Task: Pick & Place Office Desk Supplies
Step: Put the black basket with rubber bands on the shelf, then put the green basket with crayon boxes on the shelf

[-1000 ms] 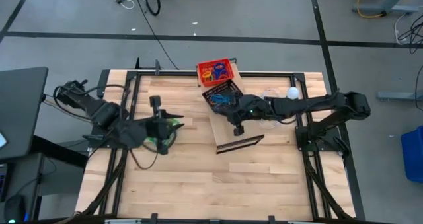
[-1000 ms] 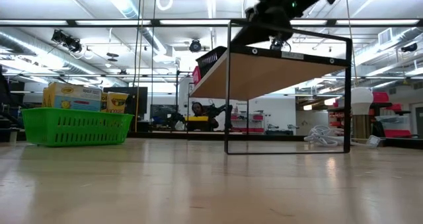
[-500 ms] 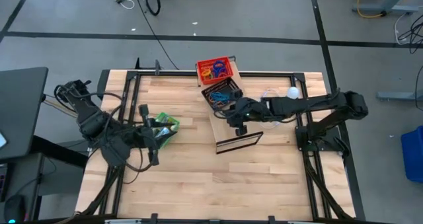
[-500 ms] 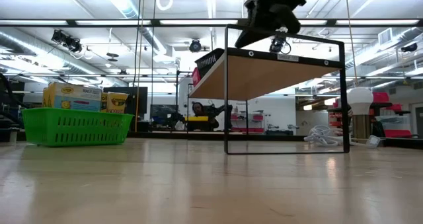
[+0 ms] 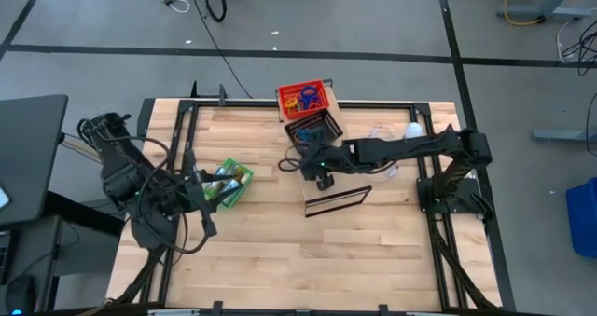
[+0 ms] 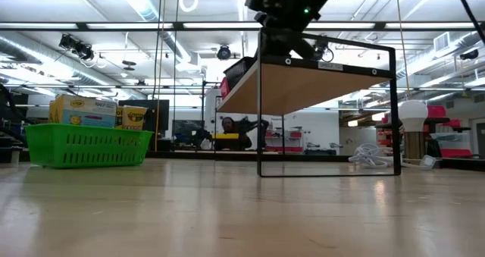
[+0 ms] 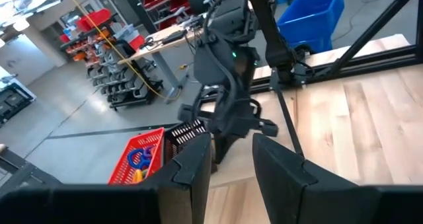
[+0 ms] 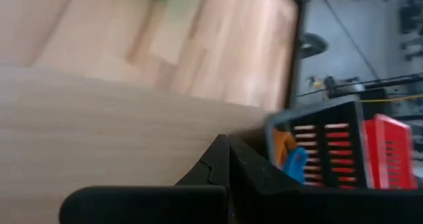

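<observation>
1. Right jaws [image 5: 318,170], closed, have shifted toward nine o'clock beside the black basket [image 5: 312,130] of loops [image 8: 291,159].
2. Left jaws [image 5: 201,187], slightly open and empty, have withdrawn from the green basket [image 5: 230,181] of crayon boxes [image 6: 83,111] on the bench [image 5: 270,241]; no item in transit.

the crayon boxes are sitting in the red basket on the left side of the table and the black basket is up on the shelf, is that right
Not quite. The crayon boxes sit in the green basket, not a red one, as the low view shows. The red basket is at the table's far edge, holding coloured loops. The rest holds: the black basket is up on the shelf.
</observation>
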